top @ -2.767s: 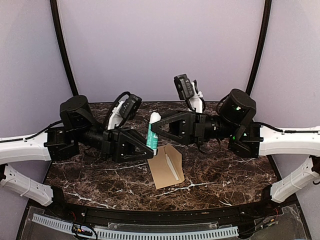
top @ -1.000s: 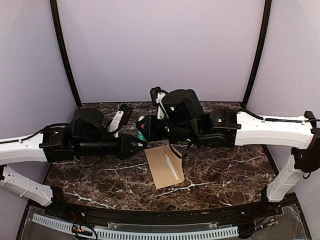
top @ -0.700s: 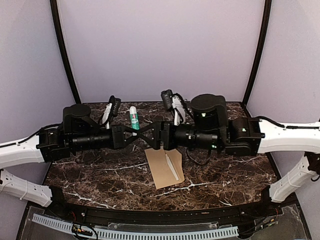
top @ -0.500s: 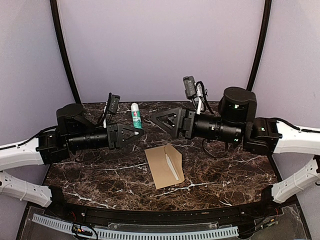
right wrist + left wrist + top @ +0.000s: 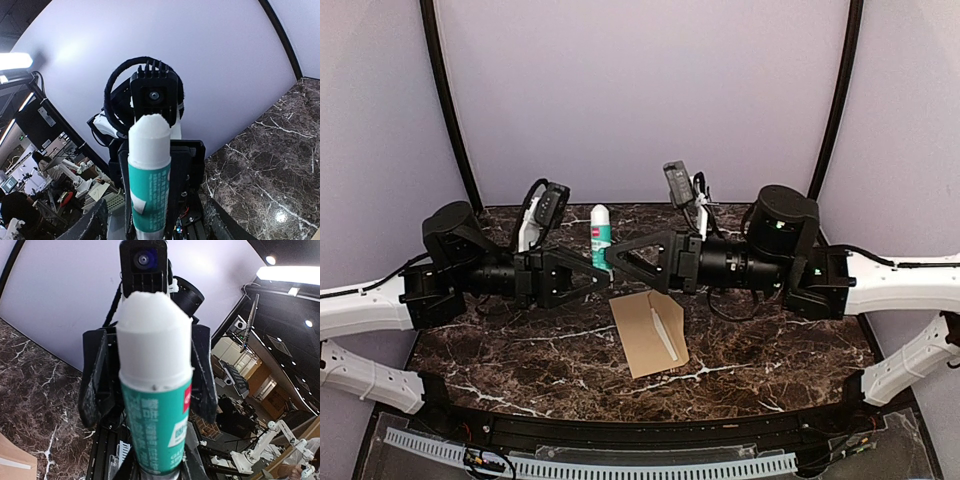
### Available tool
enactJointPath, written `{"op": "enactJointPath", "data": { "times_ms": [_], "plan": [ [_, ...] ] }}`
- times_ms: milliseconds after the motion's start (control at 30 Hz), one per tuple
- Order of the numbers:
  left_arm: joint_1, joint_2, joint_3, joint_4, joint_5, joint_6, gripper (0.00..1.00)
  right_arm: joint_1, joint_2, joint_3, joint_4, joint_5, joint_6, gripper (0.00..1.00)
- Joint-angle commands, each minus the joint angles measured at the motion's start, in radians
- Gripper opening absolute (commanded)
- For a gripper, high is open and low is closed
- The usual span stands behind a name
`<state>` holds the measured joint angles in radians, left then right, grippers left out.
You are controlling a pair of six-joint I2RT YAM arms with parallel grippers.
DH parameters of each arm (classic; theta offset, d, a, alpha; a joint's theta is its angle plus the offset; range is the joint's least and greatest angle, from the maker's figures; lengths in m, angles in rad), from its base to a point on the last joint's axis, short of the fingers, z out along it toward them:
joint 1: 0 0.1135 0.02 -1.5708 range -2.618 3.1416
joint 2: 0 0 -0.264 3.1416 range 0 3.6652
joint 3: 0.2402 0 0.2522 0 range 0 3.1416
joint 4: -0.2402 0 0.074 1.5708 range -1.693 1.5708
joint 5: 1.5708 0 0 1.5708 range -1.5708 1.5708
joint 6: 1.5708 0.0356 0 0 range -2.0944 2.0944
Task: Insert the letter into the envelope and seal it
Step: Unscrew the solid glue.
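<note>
The brown envelope (image 5: 648, 332) lies flat on the marble table (image 5: 500, 350) with a thin white strip on its face; a corner of the envelope (image 5: 6, 457) shows in the left wrist view. The letter is out of view. My left gripper (image 5: 603, 272) is shut on the base of an upright green glue stick (image 5: 601, 232) with a white top, raised behind the envelope. My left gripper (image 5: 156, 469) holds the glue stick (image 5: 155, 410) from below. My right gripper (image 5: 614, 256) faces it, open, one finger on each side of the glue stick (image 5: 149, 185) without touching. Its fingers (image 5: 95, 225) stand wide apart.
Both arms reach in from the sides and meet over the back middle of the table. A pale curved wall closes the back, with dark posts (image 5: 445, 100) at either side. A white perforated rail (image 5: 590, 465) runs along the near edge.
My right gripper opened and let go of the glue stick, drew back to the right, then came in again around it. The left gripper kept hold of the stick.
</note>
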<state>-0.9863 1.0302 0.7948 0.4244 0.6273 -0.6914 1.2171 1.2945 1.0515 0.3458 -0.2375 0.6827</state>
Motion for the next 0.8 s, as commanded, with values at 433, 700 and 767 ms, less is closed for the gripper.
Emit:
{"op": "enactJointPath", "data": {
  "times_ms": [433, 700, 767],
  "plan": [
    [-0.003, -0.001, 0.058, -0.137, -0.131, 0.104, 0.00, 0.004, 0.065, 0.058, 0.155, -0.108, 0.028, 0.06],
    [-0.006, 0.001, 0.091, -0.437, -0.554, 0.131, 0.00, 0.070, 0.161, 0.241, -0.265, 0.277, -0.034, 0.02],
    [-0.010, 0.009, 0.092, -0.450, -0.568, 0.130, 0.00, 0.076, 0.183, 0.259, -0.299, 0.316, -0.016, 0.01]
  ]
}}
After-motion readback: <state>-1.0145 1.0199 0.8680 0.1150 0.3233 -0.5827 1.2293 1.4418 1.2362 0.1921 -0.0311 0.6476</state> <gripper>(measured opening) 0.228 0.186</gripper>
